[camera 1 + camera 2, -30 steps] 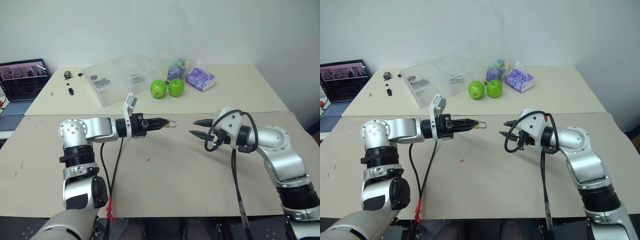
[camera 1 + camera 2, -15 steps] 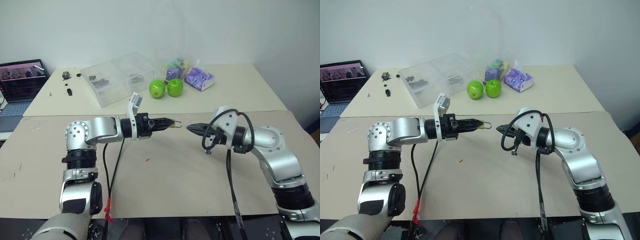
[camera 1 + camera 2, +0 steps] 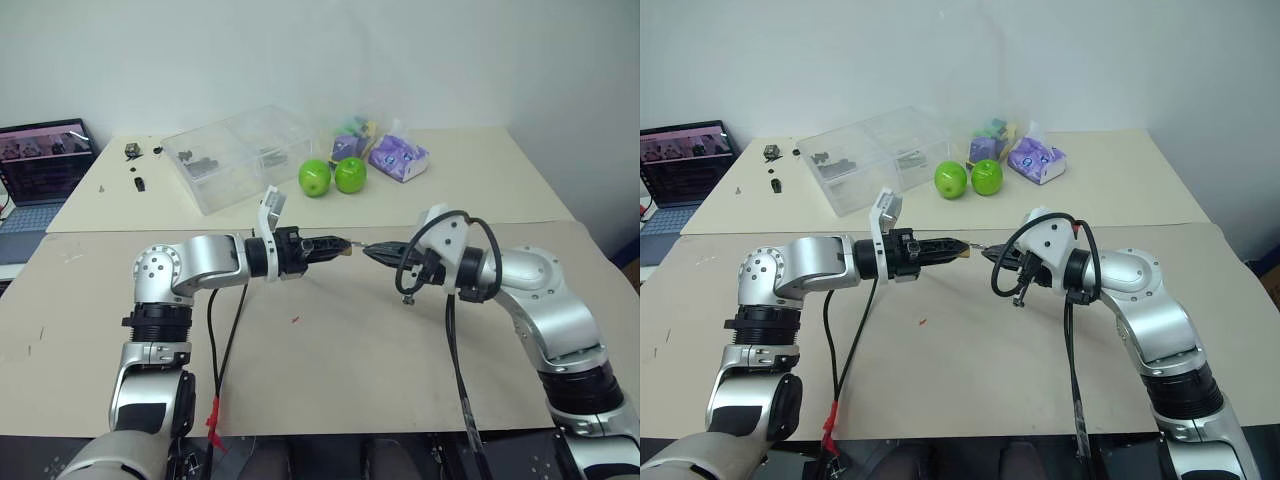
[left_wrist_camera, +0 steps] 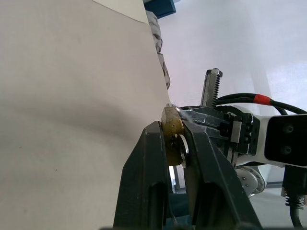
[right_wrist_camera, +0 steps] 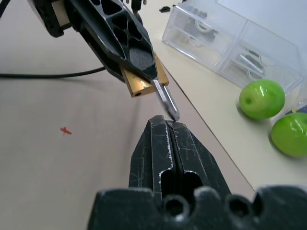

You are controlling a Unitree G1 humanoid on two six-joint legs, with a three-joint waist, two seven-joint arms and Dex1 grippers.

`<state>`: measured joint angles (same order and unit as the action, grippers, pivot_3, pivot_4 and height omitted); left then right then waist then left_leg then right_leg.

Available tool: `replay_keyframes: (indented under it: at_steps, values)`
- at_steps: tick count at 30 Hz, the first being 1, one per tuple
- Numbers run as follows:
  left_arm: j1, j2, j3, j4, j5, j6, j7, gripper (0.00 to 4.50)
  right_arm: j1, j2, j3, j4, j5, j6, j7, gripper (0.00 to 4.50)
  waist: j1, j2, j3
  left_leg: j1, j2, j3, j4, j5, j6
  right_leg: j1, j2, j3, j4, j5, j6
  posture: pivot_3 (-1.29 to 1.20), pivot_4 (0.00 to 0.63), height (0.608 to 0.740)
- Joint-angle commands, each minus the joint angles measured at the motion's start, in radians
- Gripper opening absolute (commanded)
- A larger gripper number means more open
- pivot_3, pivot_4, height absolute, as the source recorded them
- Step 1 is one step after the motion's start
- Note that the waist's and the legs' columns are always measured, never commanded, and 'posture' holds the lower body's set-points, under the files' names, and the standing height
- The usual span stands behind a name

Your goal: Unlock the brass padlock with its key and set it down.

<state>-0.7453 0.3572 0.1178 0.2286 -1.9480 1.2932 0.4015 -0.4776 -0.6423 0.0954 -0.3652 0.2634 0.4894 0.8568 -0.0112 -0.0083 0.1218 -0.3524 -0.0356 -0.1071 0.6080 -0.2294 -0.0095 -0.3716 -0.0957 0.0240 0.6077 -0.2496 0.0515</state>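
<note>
- Now the left pincer (image 3: 338,244) is clamped on the brass padlock (image 5: 144,81), held above the tabletop (image 3: 340,350).
- Right pincer (image 5: 168,125), fingers together, is right by the silver shackle on the padlock's golden body.

two green apples (image 3: 333,176), clear plastic organiser box (image 3: 240,153); purple packets (image 3: 398,155), laptop (image 3: 42,165)

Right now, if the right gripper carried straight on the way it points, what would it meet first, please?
The right gripper would first meet the brass padlock clamped in the left gripper; it is already right by the silver piece projecting from it.
</note>
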Motion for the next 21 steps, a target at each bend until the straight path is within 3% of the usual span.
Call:
replay_keyframes:
  at_steps: [1, 21]
  values:
    - [-0.033, -0.003, 0.000, -0.024, -0.024, -0.018, -0.020, 0.03, -0.021, 0.007, -0.031, -0.043, 0.028, 0.003, -0.018, 0.03, 0.000, 0.000, 0.000, 0.000, 0.000, 0.000, 0.000, 0.000, 0.000, 0.000, 0.000, 0.000, 0.000, 0.000, 0.000, 0.00, 0.150, 0.740]
    - [0.015, 0.004, -0.021, -0.069, -0.024, -0.034, -0.025, 0.03, -0.026, -0.033, -0.044, -0.010, 0.047, -0.017, 0.003, 0.03, 0.000, 0.000, 0.000, 0.000, 0.000, 0.000, 0.000, 0.000, 0.000, 0.000, 0.000, 0.000, -0.001, 0.000, 0.000, 0.00, 0.150, 0.740]
